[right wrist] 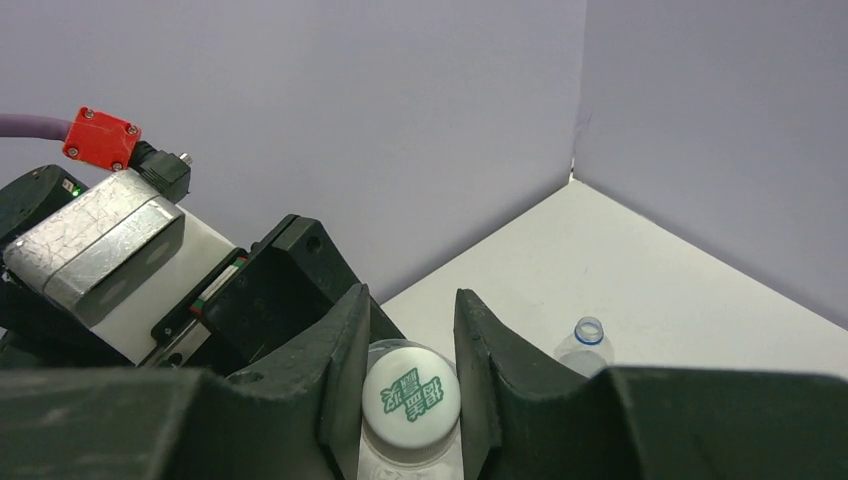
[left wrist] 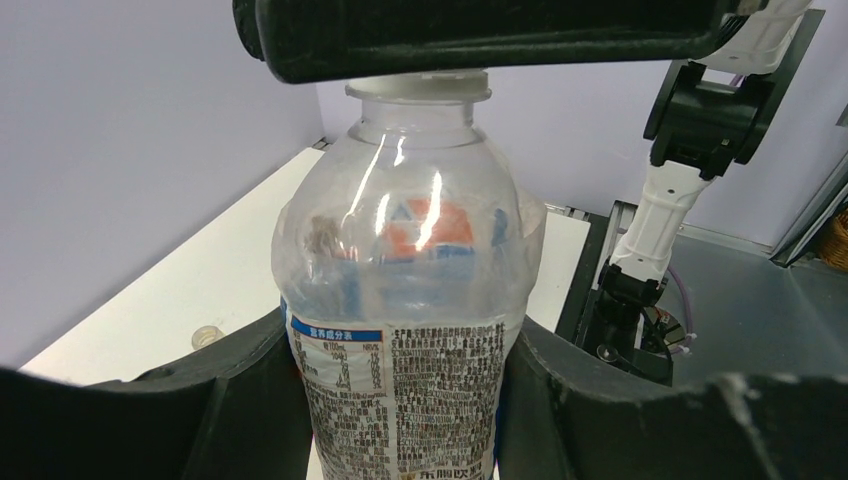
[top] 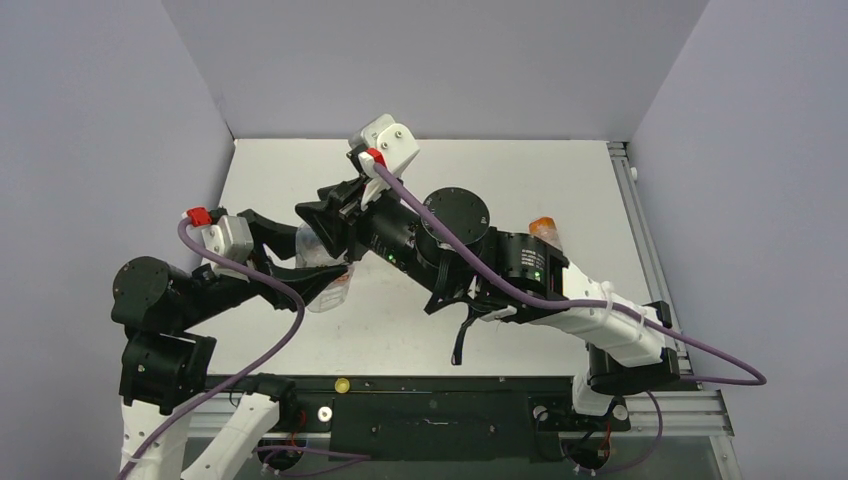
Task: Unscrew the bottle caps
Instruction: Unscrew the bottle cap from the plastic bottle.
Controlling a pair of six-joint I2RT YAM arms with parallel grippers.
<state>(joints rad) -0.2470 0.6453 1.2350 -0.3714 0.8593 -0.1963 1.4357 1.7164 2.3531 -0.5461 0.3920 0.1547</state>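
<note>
A clear water bottle (left wrist: 410,300) with a white-blue label stands upright between the fingers of my left gripper (left wrist: 410,410), which is shut on its body. It also shows in the top view (top: 330,292). Its whitish cap (right wrist: 411,397) with green print sits on the neck, and my right gripper (right wrist: 410,330) is shut on it from the side. In the left wrist view the cap (left wrist: 418,88) is mostly hidden under a black right finger (left wrist: 480,35). A clear bottle (right wrist: 588,338) with a blue neck ring stands open, without a cap. An orange drink bottle (top: 543,228) stands behind the right arm.
A small whitish cap (left wrist: 207,336) lies on the white table (top: 560,170) left of the held bottle. A yellow cap (top: 342,385) lies on the black base bar at the near edge. Purple walls enclose the table on three sides.
</note>
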